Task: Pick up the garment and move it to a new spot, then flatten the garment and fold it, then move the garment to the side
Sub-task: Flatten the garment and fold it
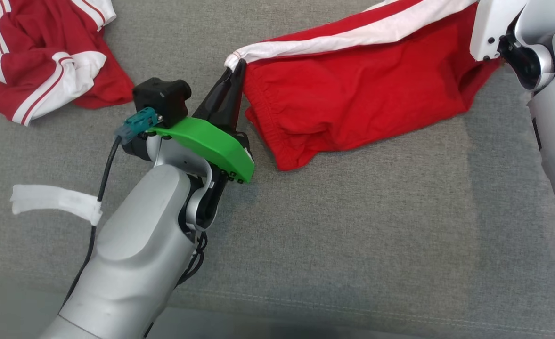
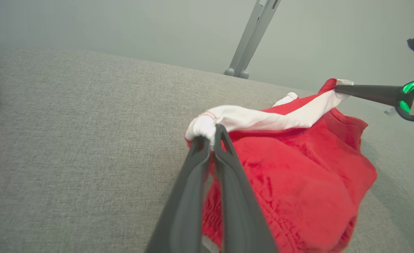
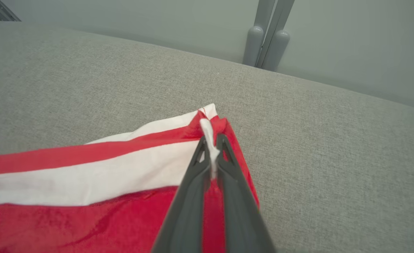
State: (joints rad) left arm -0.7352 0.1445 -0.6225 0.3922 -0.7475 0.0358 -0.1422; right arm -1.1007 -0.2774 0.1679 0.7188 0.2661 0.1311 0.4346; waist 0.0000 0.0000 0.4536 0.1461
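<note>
The garment (image 1: 353,99) is a pair of red shorts with a white side stripe, held stretched above the grey fabric surface. My left gripper (image 1: 238,66) is shut on the left end of the stripe, seen bunched between the fingertips in the left wrist view (image 2: 210,135). My right gripper (image 3: 211,140) is shut on the opposite corner of the garment (image 3: 87,182); in the head view that corner is out of frame, past the top edge. The left wrist view also shows the right gripper (image 2: 338,88) pinching the far end of the garment (image 2: 298,165), which sags between the two grips.
A second red and white garment (image 1: 42,56) lies crumpled at the far left of the grey surface (image 1: 353,226). A strip of white tape (image 1: 53,200) sits near the left forearm. A grey metal stand (image 3: 266,35) rises behind the surface's far edge.
</note>
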